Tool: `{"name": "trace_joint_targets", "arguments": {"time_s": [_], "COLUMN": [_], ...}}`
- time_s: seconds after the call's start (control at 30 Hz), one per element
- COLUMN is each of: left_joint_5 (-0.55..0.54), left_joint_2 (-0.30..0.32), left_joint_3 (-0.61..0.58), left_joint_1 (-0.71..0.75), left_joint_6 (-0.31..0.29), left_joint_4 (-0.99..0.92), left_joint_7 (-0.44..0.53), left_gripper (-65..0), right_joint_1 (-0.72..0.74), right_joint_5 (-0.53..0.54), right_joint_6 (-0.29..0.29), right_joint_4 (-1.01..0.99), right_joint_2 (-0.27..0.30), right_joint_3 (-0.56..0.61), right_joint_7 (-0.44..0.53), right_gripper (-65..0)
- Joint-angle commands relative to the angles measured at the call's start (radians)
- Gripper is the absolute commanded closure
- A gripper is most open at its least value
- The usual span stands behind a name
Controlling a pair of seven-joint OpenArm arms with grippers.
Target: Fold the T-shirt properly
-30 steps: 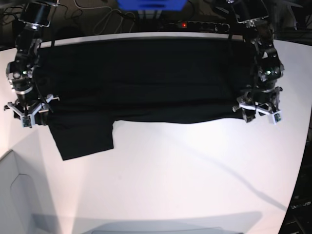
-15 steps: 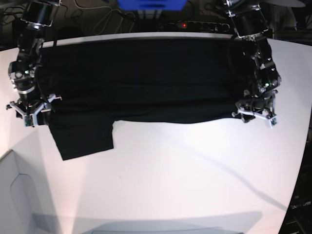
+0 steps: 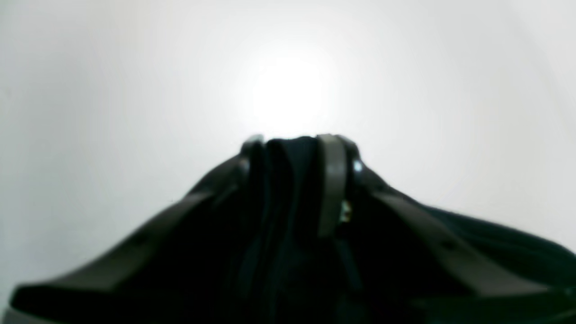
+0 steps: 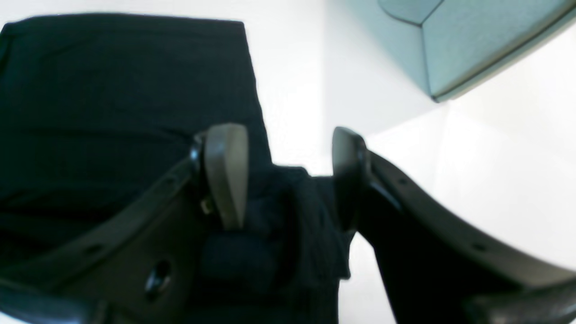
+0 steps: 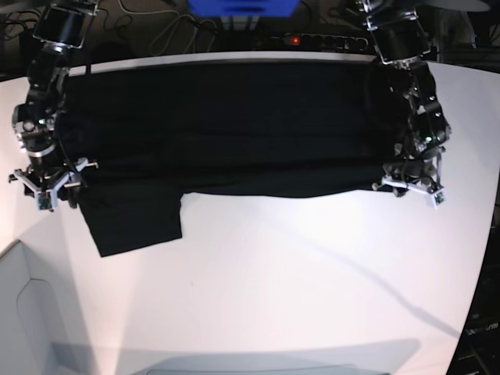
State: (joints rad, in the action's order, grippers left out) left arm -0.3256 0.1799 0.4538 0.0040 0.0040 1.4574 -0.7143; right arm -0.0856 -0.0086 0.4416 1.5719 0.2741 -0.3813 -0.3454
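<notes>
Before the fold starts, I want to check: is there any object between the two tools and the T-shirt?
Nothing visible. The left tool has black cloth of the T-shirt between its jaws; the right tool straddles the shirt's edge, jaws apart.

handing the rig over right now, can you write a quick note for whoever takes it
Left gripper: jaws drawn close on a bunch of the T-shirt at its near corner; the left wrist view shows black cloth filling the gap.
Right gripper: open, jaws standing apart around the cloth edge, not pinching.
The T-shirt lies spread across the far side of the white table, one sleeve hanging toward the near side by the right gripper.
Done: both grippers are set at the near edge.
Left: close the right gripper, then make the folds; none is visible yet.
</notes>
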Motion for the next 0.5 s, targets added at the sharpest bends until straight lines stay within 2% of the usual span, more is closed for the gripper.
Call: {"name": "trace_joint_targets", "arguments": {"time_s": [0.0, 0.07, 0.17, 0.47], "left_joint_5": [-0.005, -0.005, -0.005, -0.005], "left_joint_2": [0.011, 0.008, 0.010, 0.010], "left_joint_3": [0.000, 0.000, 0.000, 0.006], "left_joint_1": [-0.019, -0.019, -0.019, -0.008], "left_joint_6": [-0.005, -0.002, 0.001, 0.001], "left_joint_4": [0.015, 0.026, 0.027, 0.049], "left_joint_7": [0.018, 0.017, 0.012, 0.012], "left_gripper": [-14.9, -10.3, 0.0, 0.0], "right_joint_1": [0.016, 0.017, 0.017, 0.073], "right_joint_5": [0.009, 0.009, 0.009, 0.009], "right_joint_6": [0.009, 0.009, 0.009, 0.009], "right_joint_4": [0.015, 0.015, 0.015, 0.014], "right_joint_2": [0.015, 0.015, 0.015, 0.015], "right_joint_3": [-0.005, -0.005, -0.005, -0.006], "right_joint_7": [0.026, 0.026, 0.026, 0.026], "right_gripper": [-30.6, -30.6, -30.6, -31.0]}}
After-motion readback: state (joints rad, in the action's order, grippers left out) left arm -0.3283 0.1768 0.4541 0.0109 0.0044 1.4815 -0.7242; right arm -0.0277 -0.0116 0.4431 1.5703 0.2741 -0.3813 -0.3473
